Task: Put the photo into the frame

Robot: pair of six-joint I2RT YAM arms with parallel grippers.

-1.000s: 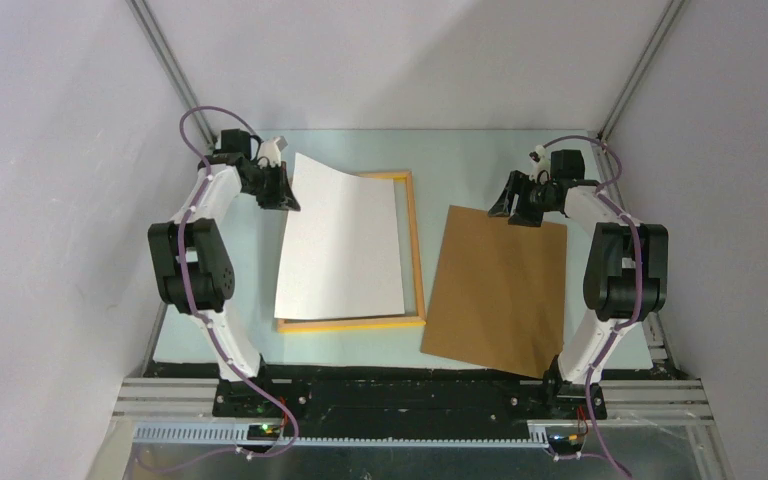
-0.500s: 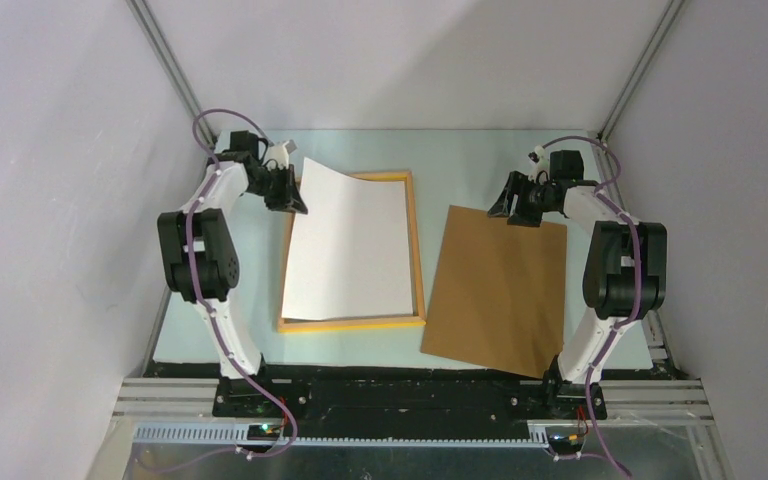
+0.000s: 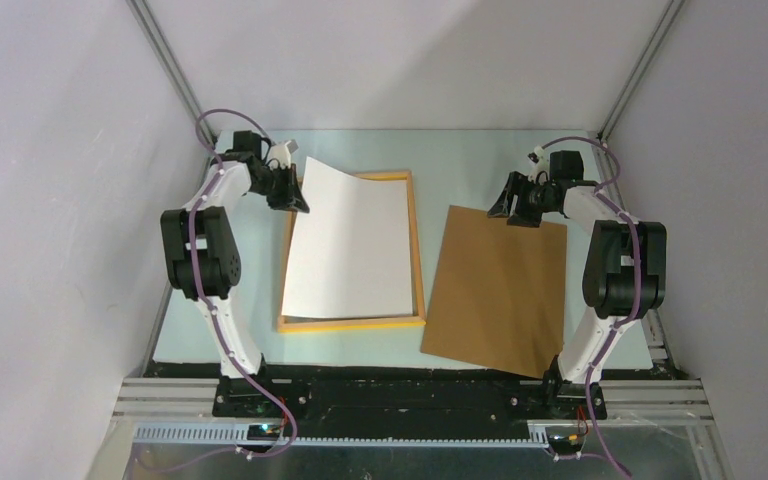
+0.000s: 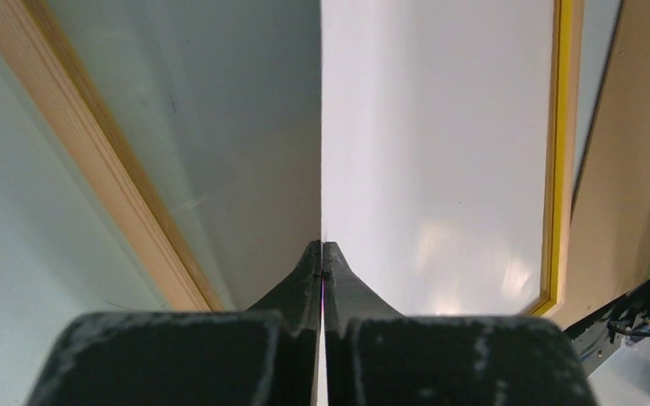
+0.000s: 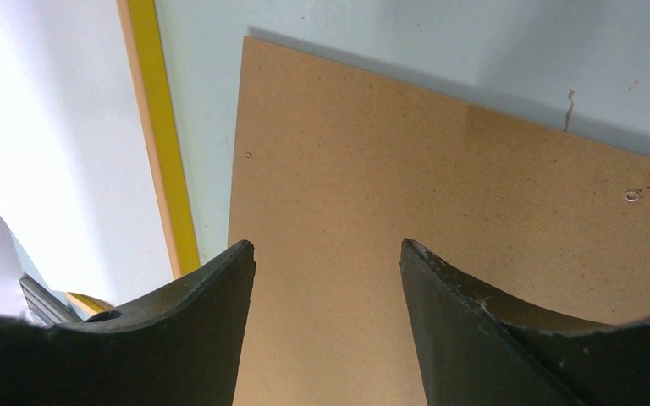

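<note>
Around me stand plain, pale lilac-grey walls (image 3: 50, 200), with a slanted aluminium post (image 3: 167, 62) in each far corner. The table top (image 3: 480, 160) under me is matte pale mint green. Along its near edge run a black base plate (image 3: 410, 398) and silver rails (image 3: 400, 433). The light is soft, with a diagonal shadow across the back wall (image 3: 360, 50).

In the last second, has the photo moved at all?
Yes. The photo has shifted right, toward the right rail of the frame, and no longer overhangs its left rail.

A narrow strip of table (image 3: 431, 228) is left open at picture centre, bounded by the frame (image 3: 416, 250) leftward and the backing board (image 3: 495, 290) rightward.
</note>
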